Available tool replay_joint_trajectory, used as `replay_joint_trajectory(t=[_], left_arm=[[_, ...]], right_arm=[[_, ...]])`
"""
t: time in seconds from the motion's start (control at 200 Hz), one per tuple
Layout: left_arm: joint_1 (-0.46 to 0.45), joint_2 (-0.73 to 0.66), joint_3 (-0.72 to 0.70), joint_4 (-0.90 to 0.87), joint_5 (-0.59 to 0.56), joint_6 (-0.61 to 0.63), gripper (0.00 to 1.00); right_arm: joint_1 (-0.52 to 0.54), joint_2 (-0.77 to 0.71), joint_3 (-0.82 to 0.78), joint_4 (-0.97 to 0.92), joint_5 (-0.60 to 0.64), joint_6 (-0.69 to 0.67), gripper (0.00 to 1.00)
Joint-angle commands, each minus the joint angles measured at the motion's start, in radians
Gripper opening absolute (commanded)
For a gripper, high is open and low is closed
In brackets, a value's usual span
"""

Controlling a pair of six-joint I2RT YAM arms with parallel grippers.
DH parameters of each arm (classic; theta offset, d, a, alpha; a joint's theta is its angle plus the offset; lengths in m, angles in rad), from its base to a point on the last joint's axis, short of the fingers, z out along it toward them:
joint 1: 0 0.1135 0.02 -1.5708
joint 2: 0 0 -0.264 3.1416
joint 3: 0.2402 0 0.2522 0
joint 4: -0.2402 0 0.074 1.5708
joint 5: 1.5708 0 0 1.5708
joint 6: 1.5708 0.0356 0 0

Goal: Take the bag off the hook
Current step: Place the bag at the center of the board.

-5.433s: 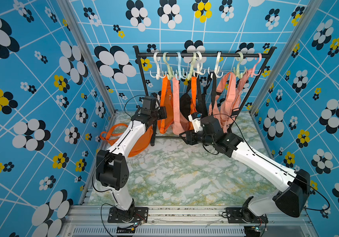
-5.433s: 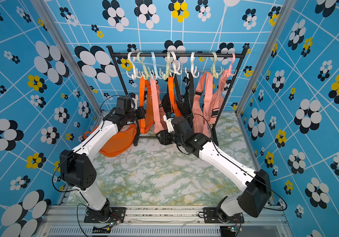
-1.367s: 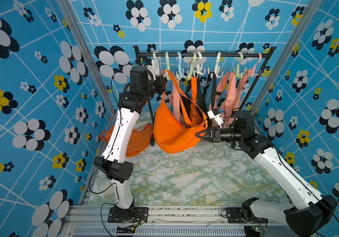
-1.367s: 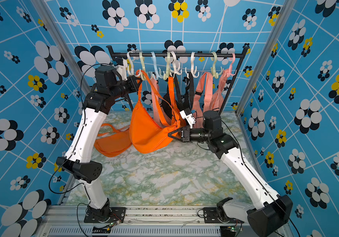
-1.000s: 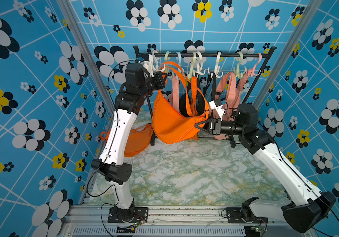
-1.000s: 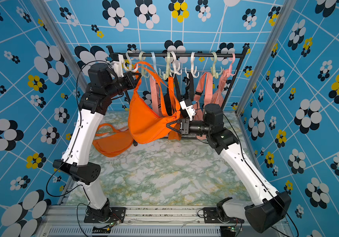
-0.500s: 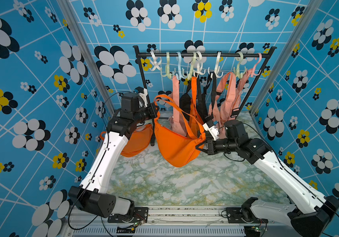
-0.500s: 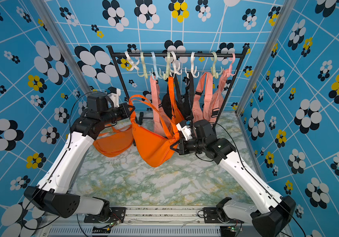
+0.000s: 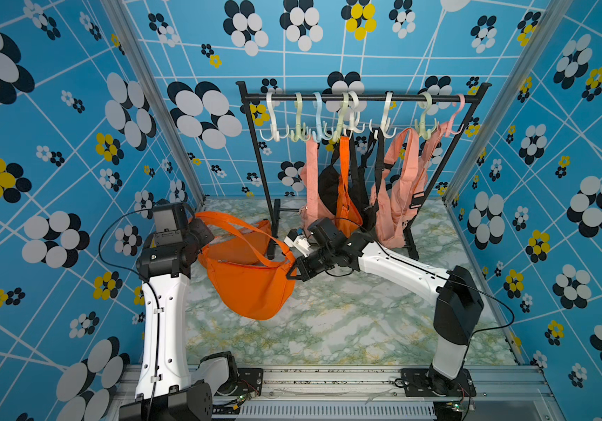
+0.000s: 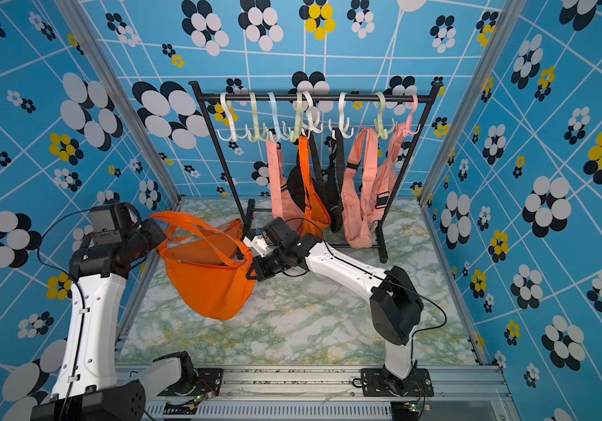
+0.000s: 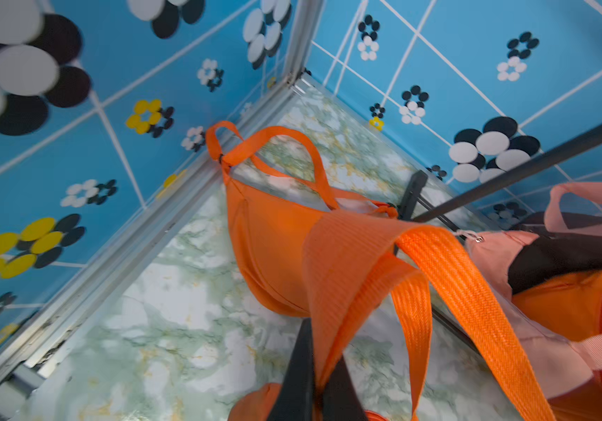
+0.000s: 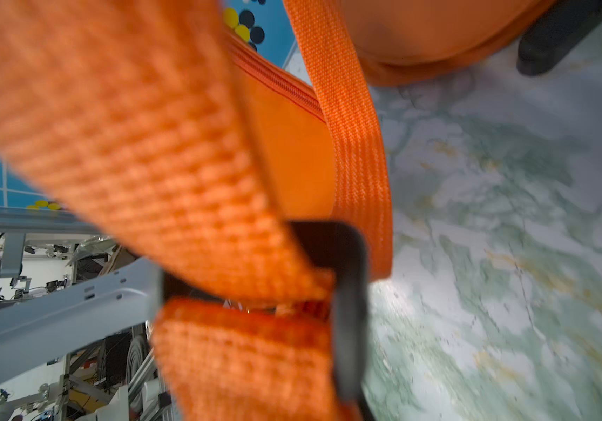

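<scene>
Holding the orange bag (image 9: 252,288) between both arms, we see it free of the rack (image 9: 365,97), low over the marble table (image 9: 346,320), left gripper (image 9: 199,223) pinching its strap (image 9: 241,233), right gripper (image 9: 293,269) pinching the strap end at the buckle (image 12: 350,277).

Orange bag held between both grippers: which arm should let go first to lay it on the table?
Right, probably. The right gripper pinches the orange bag at its buckle end, low over the table, so that end would drop little. The left gripper holds the strap higher.
</scene>
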Motion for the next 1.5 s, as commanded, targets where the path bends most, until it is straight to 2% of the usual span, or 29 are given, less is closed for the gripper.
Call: replay_joint_trajectory(t=[0.0, 0.1, 0.15, 0.19, 0.215, 0.275, 0.29, 0.325, 0.425, 0.485, 0.49, 0.505, 0.51, 0.52, 0.61, 0.75, 0.875, 0.975, 1.09, 1.279, 1.389, 1.494], left_arm=[[0.013, 0.008, 0.027, -0.016, -0.136, 0.052, 0.04], [0.031, 0.020, -0.025, 0.074, -0.133, 0.027, 0.05], [0.042, 0.038, -0.042, 0.104, -0.104, 0.001, 0.06], [0.049, 0.062, -0.043, 0.114, -0.079, -0.005, 0.08], [0.049, 0.078, -0.036, 0.116, -0.074, -0.002, 0.14], [0.051, 0.120, -0.017, 0.110, -0.069, 0.008, 0.44], [0.052, 0.130, -0.012, 0.109, -0.065, 0.009, 0.49], [0.052, 0.149, -0.006, 0.108, -0.055, 0.010, 0.54], [0.054, 0.188, -0.027, 0.133, -0.007, -0.016, 0.77], [0.053, 0.203, -0.050, 0.150, 0.025, -0.045, 0.78], [0.052, 0.204, -0.051, 0.152, 0.027, -0.047, 0.78], [0.052, 0.206, -0.055, 0.157, 0.031, -0.053, 0.79], [0.052, 0.207, -0.058, 0.158, 0.032, -0.056, 0.79], [0.051, 0.207, -0.062, 0.160, 0.035, -0.059, 0.80], [0.049, 0.205, -0.084, 0.175, 0.034, -0.075, 0.88], [0.009, 0.182, -0.075, 0.179, 0.039, -0.036, 0.99], [-0.111, 0.139, -0.099, 0.277, 0.124, 0.039, 0.99], [-0.203, 0.155, -0.094, 0.361, 0.262, 0.039, 0.99], [-0.297, 0.248, -0.025, 0.420, 0.384, 0.033, 0.99], [-0.480, 0.406, 0.139, 0.463, 0.449, 0.078, 0.99], [-0.545, 0.504, 0.235, 0.474, 0.474, 0.077, 0.99], [-0.577, 0.624, 0.357, 0.458, 0.568, 0.048, 0.99]], right_arm=[[0.000, 0.123, 0.144, 0.089, -0.056, 0.046, 0.00], [-0.001, 0.256, 0.263, 0.105, -0.033, 0.081, 0.00], [0.000, 0.318, 0.313, 0.096, -0.025, 0.095, 0.16], [-0.001, 0.351, 0.336, 0.087, -0.024, 0.105, 0.39], [0.000, 0.360, 0.338, 0.084, -0.019, 0.111, 0.48], [-0.001, 0.352, 0.300, 0.100, 0.014, 0.118, 0.58], [-0.002, 0.343, 0.283, 0.108, 0.028, 0.119, 0.60], [-0.005, 0.322, 0.246, 0.130, 0.047, 0.121, 0.64], [-0.024, 0.283, 0.185, 0.143, 0.077, 0.120, 0.67], [-0.034, 0.265, 0.167, 0.128, 0.097, 0.105, 0.71], [-0.034, 0.264, 0.166, 0.125, 0.099, 0.104, 0.74], [-0.036, 0.260, 0.165, 0.116, 0.106, 0.098, 0.94], [-0.036, 0.259, 0.164, 0.113, 0.109, 0.096, 0.98], [-0.038, 0.256, 0.163, 0.106, 0.115, 0.090, 0.99], [-0.037, 0.243, 0.153, 0.049, 0.178, 0.043, 0.99], [-0.038, 0.116, 0.086, 0.043, 0.232, 0.009, 1.00], [-0.037, -0.044, -0.012, 0.057, 0.305, -0.026, 0.99], [-0.037, -0.184, -0.112, 0.052, 0.421, -0.072, 0.99], [-0.048, -0.333, -0.204, 0.046, 0.566, -0.094, 0.99], [-0.068, -0.524, -0.356, 0.083, 0.726, -0.088, 0.99], [-0.089, -0.562, -0.397, 0.072, 0.734, -0.058, 0.99], [-0.104, -0.569, -0.410, 0.061, 0.702, -0.034, 0.99]])
